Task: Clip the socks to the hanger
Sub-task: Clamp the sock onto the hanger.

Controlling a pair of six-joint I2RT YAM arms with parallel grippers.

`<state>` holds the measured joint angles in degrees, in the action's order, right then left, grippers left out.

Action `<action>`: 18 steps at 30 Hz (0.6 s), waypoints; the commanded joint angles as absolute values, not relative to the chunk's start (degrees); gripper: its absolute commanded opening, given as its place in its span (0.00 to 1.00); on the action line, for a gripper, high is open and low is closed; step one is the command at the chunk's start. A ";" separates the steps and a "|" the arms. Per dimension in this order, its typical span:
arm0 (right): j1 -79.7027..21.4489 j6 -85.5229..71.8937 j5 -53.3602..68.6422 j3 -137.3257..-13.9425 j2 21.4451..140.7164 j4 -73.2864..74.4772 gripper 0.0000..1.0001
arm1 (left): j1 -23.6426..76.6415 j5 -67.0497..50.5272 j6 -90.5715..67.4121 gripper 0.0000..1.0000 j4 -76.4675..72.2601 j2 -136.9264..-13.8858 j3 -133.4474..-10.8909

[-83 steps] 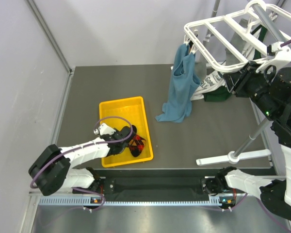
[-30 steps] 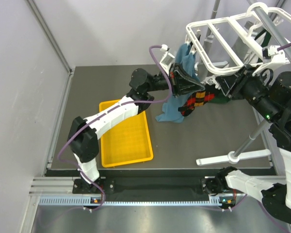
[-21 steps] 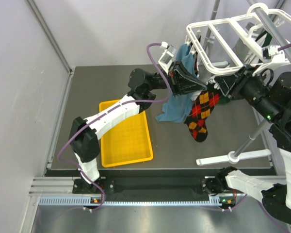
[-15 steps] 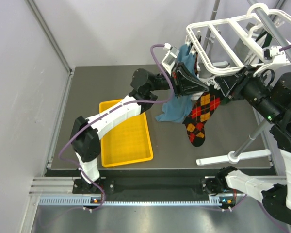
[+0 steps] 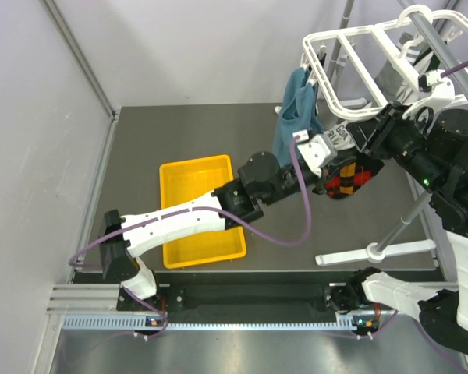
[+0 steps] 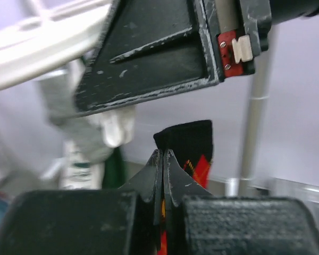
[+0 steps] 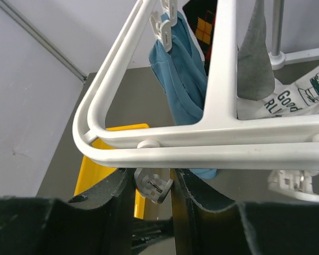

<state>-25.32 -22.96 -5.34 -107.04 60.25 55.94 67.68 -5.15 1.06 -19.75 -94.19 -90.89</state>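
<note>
My left gripper (image 5: 330, 165) is shut on an argyle sock (image 5: 351, 174), whose black cuff sticks up past the closed fingertips (image 6: 163, 155). The sock (image 6: 190, 144) is held just below my right gripper's black body. My right gripper (image 7: 153, 186) sits under the corner of the white hanger (image 7: 221, 79), and its two fingers press on either side of a small dangling clip (image 7: 151, 187). A grey sock (image 7: 252, 58) hangs from the frame. The hanger (image 5: 351, 43) stands at the top right in the top view.
A blue cloth (image 5: 296, 115) hangs clipped at the hanger's left edge. White printed fabric (image 7: 297, 95) lies under the frame. A yellow tray (image 5: 196, 209) sits left of centre on the table. The stand's pole and white foot (image 5: 374, 252) are at the right front.
My left arm has risen and swung to the right, bringing the argyle sock from the yellow tray up to my right gripper. The right gripper stays on the clip.
</note>
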 commanded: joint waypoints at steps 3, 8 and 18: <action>-25.31 -24.69 -10.63 -110.30 61.61 61.08 0.00 | 74.70 23.62 25.90 0.00 -31.27 -92.54 -85.35; -25.23 -25.05 -12.30 -112.50 63.01 62.31 0.00 | 79.27 38.83 44.62 0.00 -49.37 -98.25 -85.08; -25.22 -25.49 -12.04 -112.32 63.54 62.75 0.00 | 80.42 42.36 61.60 0.00 -70.48 -104.58 -85.34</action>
